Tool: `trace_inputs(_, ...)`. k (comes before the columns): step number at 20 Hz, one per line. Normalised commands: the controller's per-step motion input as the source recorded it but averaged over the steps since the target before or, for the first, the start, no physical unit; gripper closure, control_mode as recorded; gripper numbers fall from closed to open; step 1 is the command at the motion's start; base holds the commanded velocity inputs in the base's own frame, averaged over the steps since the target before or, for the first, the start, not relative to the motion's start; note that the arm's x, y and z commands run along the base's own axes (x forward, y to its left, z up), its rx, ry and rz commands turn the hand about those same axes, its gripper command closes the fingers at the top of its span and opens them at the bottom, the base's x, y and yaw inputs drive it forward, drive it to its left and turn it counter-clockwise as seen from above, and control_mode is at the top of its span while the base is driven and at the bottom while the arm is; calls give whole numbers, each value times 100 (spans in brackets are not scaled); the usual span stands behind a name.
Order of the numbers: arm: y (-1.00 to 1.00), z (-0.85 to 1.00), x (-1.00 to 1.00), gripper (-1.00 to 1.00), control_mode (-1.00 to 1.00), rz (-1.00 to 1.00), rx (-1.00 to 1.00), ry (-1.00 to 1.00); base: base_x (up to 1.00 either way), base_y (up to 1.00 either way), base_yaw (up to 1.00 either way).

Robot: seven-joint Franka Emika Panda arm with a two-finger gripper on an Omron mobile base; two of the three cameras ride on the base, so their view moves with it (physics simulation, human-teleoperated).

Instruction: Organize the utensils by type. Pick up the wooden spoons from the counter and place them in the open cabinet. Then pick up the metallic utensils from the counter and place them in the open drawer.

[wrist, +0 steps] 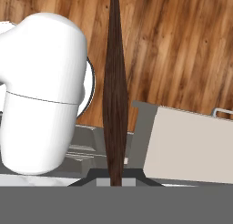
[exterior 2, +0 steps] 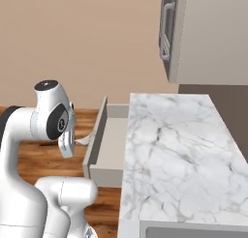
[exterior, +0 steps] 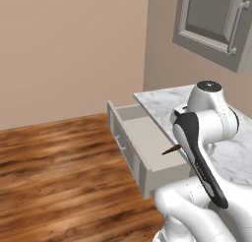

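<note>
The end effector (wrist: pixel 116 181) is closed on the slim dark-handled utensil (wrist: pixel 114 95). In the hand view its dark brown handle rises from between the two finger tips straight up the picture and runs out past the top edge, so its far end is cut off there. The tips themselves are mostly sunk at the bottom of that view and hard to make out.

In the left base view the end effector is hidden behind the arm's own forearm; just a short brown point of the handle (exterior: pixel 172 150) sticks out to the left, over the open drawer (exterior: pixel 147 142). In the right base view the pale metal end (exterior 2: pixel 84 141) shows as a small fork-like tip poking out beside the arm, near the drawer's (exterior 2: pixel 110 145) front; it is too small to make out its shape with certainty.

The drawer stands pulled out from under the white marble bench (exterior 2: pixel 174 150), its flat pale inside showing in both base views. In the hand view the drawer (wrist: pixel 191 145) appears at the right, partly cut off by the frame edge, with its small bar handle (wrist: pixel 223 112) only half showing over the wooden floor (wrist: pixel 182 45).

A wall cabinet (exterior: pixel 216 24) hangs above the bench, cropped by the top of both base views.
</note>
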Motion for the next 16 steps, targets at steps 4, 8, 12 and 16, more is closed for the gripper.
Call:
trace_inputs(4,0,0,0,100,100,0,0,0,43,-38,0)
trace_inputs(8,0,0,0,100,100,0,0,0,46,-40,0)
trace_inputs(12,0,0,0,100,100,0,0,0,51,-39,0)
trace_inputs(16,0,0,0,100,100,0,0,0,51,-39,0)
